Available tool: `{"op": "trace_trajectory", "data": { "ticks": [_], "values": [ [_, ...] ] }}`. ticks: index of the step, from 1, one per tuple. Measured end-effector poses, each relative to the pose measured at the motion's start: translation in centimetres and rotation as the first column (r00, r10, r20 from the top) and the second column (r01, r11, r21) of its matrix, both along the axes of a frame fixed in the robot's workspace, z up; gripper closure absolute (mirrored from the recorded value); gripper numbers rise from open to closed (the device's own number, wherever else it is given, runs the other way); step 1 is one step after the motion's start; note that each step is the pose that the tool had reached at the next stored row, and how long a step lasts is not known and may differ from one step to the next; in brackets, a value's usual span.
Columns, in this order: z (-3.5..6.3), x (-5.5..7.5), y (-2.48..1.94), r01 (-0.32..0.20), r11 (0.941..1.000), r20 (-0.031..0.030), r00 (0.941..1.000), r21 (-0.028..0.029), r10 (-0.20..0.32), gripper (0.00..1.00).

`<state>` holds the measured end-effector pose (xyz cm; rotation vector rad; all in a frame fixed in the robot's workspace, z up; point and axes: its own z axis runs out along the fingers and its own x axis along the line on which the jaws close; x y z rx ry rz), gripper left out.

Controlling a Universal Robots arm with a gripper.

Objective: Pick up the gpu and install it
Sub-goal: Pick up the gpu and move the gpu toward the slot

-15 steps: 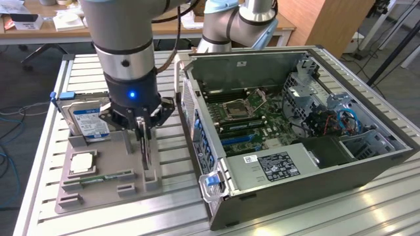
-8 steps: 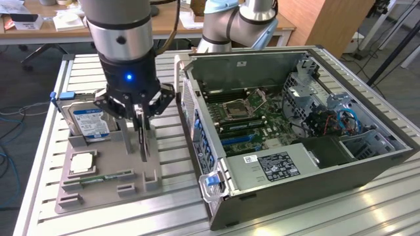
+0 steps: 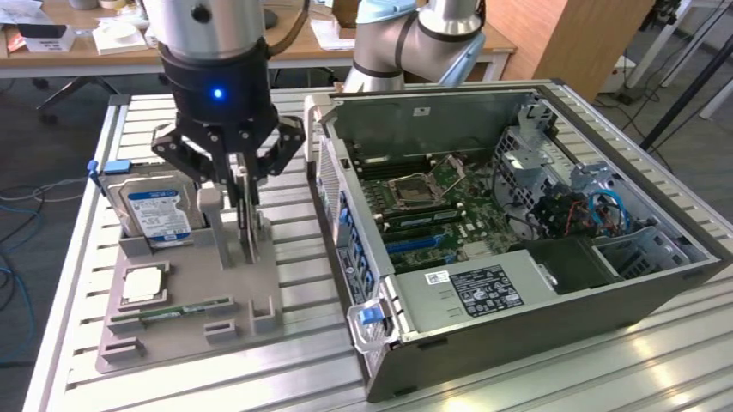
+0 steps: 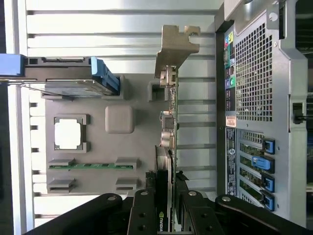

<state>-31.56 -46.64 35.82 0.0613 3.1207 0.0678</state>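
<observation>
The gpu (image 3: 249, 232) is a thin dark card standing on edge over the grey parts holder (image 3: 189, 339), at the exterior view's left. My gripper (image 3: 243, 178) comes down from above and is shut on the card's top edge. In the wrist view the gpu (image 4: 168, 137) shows edge-on, its silvery end bracket (image 4: 176, 46) at the far end, and my gripper (image 4: 165, 191) has a black finger pressed against each face. Whether the card's lower edge still touches the holder I cannot tell. The open computer case (image 3: 516, 296) lies beside the holder, its motherboard (image 3: 447, 215) exposed.
On the holder (image 4: 142, 142) sit a silver hard drive (image 3: 154, 210) with a blue-white label, a square processor (image 3: 143, 283) and a narrow green memory stick (image 3: 184, 309). The case's rear panel (image 4: 254, 73) faces the holder. Everything rests on a slatted aluminium table (image 3: 572, 378).
</observation>
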Motion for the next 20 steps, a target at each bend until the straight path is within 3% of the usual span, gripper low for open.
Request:
{"op": "trace_trajectory", "data": {
  "ticks": [20],
  "values": [
    [8.94,0.0,0.00,0.000,1.0000,0.0001,1.0000,0.0001,0.000,0.74]
  ]
}}
